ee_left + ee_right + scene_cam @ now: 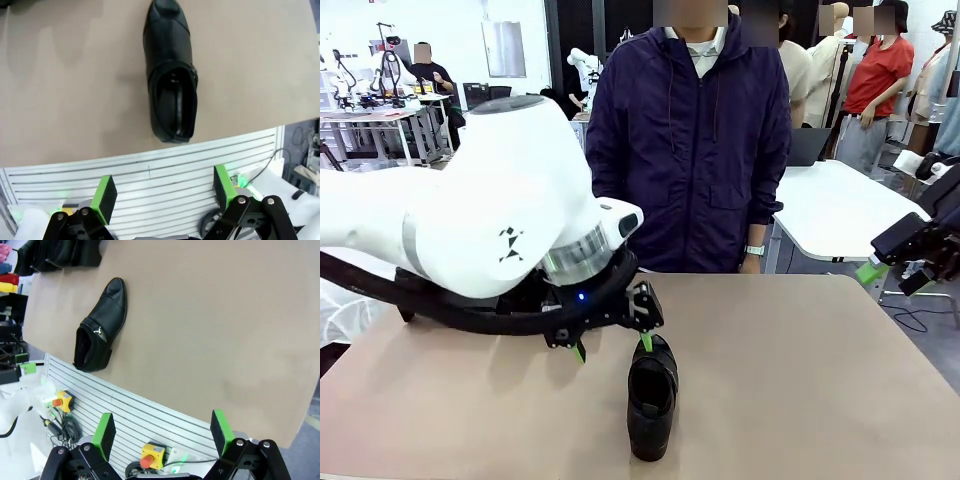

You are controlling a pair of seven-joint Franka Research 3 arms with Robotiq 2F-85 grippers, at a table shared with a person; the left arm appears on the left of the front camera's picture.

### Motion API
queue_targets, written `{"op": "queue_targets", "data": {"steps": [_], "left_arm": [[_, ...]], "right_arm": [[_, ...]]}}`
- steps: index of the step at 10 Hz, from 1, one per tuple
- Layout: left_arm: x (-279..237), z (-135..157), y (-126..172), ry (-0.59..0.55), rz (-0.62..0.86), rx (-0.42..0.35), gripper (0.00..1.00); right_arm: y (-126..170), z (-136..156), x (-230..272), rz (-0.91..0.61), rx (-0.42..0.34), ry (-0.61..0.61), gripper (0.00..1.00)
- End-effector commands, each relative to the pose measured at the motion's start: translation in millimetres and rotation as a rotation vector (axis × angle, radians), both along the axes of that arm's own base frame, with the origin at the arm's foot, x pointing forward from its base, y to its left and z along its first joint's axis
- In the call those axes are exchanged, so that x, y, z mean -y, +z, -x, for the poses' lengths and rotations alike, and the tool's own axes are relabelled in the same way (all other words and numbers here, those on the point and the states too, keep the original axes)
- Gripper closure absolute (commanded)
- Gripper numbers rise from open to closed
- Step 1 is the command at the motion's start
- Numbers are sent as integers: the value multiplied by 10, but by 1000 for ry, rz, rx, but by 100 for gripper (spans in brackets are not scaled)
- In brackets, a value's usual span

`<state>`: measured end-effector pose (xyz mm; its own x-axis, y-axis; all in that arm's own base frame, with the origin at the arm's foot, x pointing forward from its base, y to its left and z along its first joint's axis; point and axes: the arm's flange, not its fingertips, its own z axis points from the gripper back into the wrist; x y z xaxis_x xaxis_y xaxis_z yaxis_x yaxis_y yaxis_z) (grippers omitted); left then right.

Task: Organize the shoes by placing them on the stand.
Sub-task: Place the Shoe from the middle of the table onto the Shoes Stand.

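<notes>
Tan tabletop (800,380) spans the lower half of the front view, with a person in a dark zip jacket (690,140) standing at its far edge, upper centre.

Left arm (470,220), white and bulky, enters from the left edge and covers the left-centre of the front view. Its gripper (613,347) is well above the table just left of centre, green pads apart, nothing between them. One green pad tip overlaps the far end of the shoe in the front view, but is high above it and not touching. In the left wrist view the same gripper (165,192) rises from the bottom edge, fingers spread wide and empty, over a white slatted surface (150,170) below the table edge.

Right gripper (892,272) hangs at the right edge of the front view, above the table's far right corner, well apart from the shoe. In the right wrist view (162,432) its jaws stand wide with nothing in them.

One glossy black shoe (652,396) stands upright on the table, bottom centre of the front view. Left wrist view: shoe (171,75) upper centre, opening toward the table edge. Right wrist view: shoe (100,325) upper left, near the table edge.
</notes>
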<state>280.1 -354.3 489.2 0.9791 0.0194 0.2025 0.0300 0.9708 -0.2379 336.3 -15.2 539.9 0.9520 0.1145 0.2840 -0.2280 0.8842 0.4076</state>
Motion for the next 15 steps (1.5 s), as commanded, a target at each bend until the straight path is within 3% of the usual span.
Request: {"op": "queue_targets", "data": {"steps": [1,2,4,7,14,15], "left_arm": [[-12,69,-24,12,-1,-15,0],[0,0,0,0,0,0,0],[236,-353,-419,-131,-67,-69,0],[335,-621,-716,-171,-77,-76,0],[369,-1060,-1484,-131,-156,-119,0],[353,-1094,-1549,-116,-167,-92,0]], "right_arm": [[24,-8,-13,-4,-4,-14,0],[24,-8,-13,-4,-4,-14,0],[24,-8,-13,-4,-4,-14,0],[24,-8,-13,-4,-4,-14,0],[24,-8,-13,-4,-4,-14,0],[24,-8,-13,-4,-4,-14,0]]}}
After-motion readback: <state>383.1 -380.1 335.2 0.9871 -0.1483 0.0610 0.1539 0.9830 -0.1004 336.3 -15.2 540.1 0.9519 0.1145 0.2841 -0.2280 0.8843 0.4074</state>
